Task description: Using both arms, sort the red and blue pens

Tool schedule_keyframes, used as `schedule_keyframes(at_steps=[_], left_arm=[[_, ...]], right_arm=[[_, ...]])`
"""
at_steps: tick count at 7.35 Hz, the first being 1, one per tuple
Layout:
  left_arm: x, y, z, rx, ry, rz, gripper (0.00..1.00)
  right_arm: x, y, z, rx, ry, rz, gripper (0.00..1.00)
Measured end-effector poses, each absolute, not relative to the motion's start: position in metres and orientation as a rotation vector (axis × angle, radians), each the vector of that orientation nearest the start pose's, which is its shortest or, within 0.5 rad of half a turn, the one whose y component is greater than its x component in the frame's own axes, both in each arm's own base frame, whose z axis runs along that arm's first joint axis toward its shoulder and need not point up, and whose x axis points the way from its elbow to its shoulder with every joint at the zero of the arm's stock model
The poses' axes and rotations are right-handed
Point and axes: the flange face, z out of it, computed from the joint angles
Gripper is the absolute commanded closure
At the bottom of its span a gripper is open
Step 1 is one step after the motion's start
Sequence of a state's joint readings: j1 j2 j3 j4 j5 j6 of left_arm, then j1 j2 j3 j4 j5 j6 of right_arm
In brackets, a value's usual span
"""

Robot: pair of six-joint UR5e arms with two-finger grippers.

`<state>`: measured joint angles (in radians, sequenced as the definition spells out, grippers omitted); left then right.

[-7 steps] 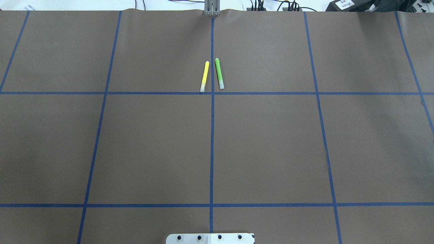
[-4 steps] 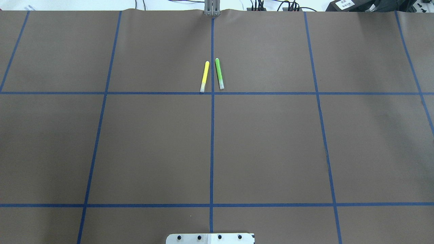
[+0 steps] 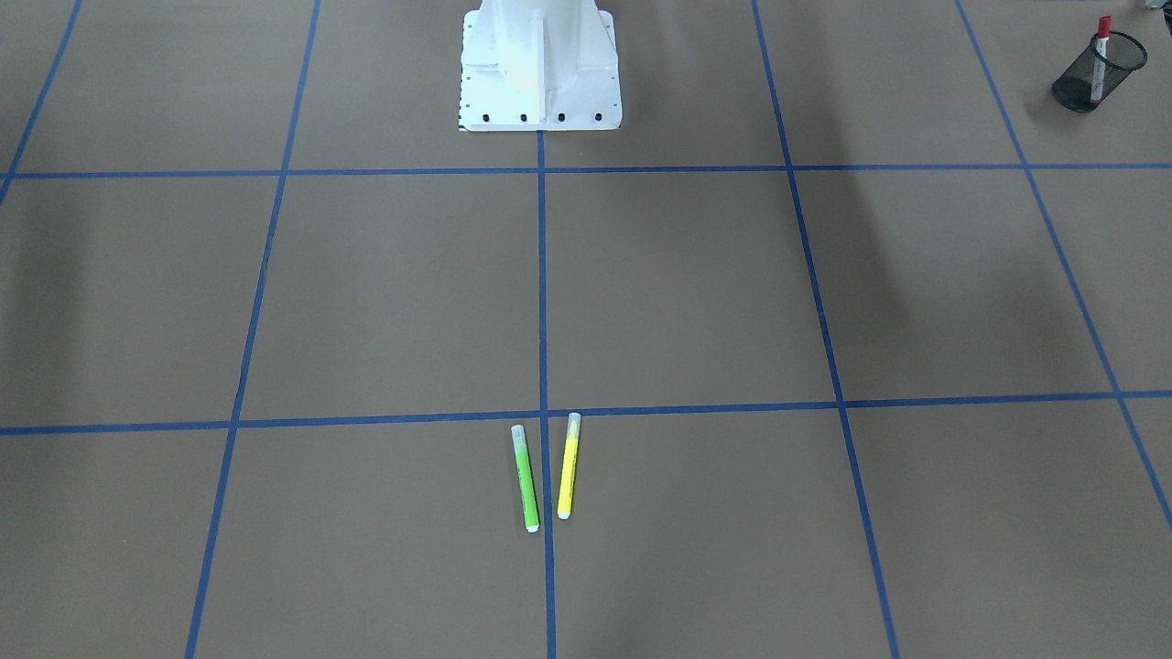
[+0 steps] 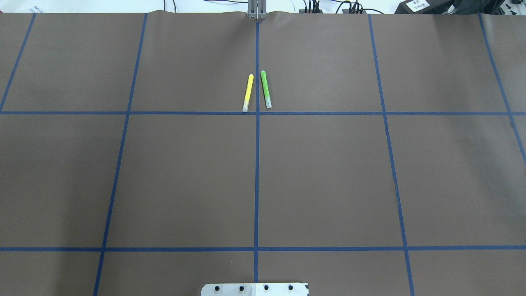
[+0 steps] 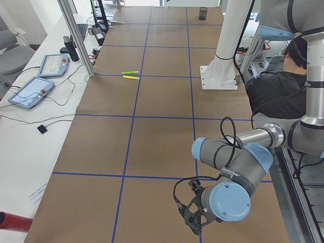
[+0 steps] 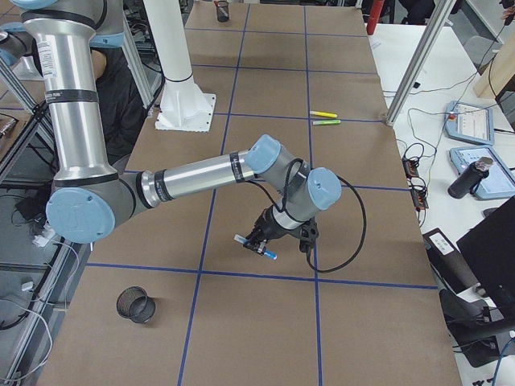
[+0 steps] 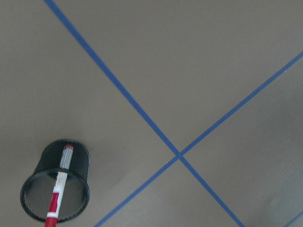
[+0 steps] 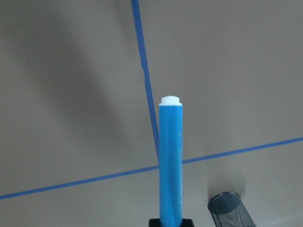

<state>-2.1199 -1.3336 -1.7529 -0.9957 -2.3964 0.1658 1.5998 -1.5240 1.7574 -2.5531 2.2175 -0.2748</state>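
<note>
The blue pen [image 8: 170, 161], with a blue barrel and white end, sticks out of my right gripper [image 6: 272, 235], which is shut on it. It hangs tilted above the table [image 6: 256, 246], beyond an empty black mesh cup [image 6: 136, 305], which also shows at the lower right of the right wrist view [image 8: 230, 208]. The red pen [image 7: 58, 193] stands in another black mesh cup [image 7: 33, 198], also seen in the far corner [image 3: 1090, 84] of the front-facing view. My left gripper [image 5: 192, 221] hovers over the table's near end; I cannot tell whether it is open or shut.
A yellow highlighter [image 4: 248, 93] and a green highlighter [image 4: 266, 89] lie side by side on either side of the centre tape line. A white post stands midway along the table's edge. A person [image 5: 276, 88] sits behind the robot's side of the table.
</note>
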Motion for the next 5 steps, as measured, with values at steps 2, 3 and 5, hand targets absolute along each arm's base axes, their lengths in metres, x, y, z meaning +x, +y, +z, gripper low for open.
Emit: schedule_keyframes(at_steps=[2, 3, 5], left_arm=[[-0.209, -0.29, 0.696, -0.226, 0.941, -0.592, 0.0], [-0.201, -0.305, 0.689, -0.193, 0.942, -0.561, 0.0], [-0.182, -0.338, 0.674, -0.128, 0.922, -0.494, 0.0]], right_arm=[[0.09, -0.375, 0.655, -0.679, -0.74, -0.007, 1.0], [0.09, -0.353, 0.669, -0.705, -0.749, -0.024, 1.0], [0.092, -0.312, 0.685, -0.749, -0.75, -0.071, 1.0]])
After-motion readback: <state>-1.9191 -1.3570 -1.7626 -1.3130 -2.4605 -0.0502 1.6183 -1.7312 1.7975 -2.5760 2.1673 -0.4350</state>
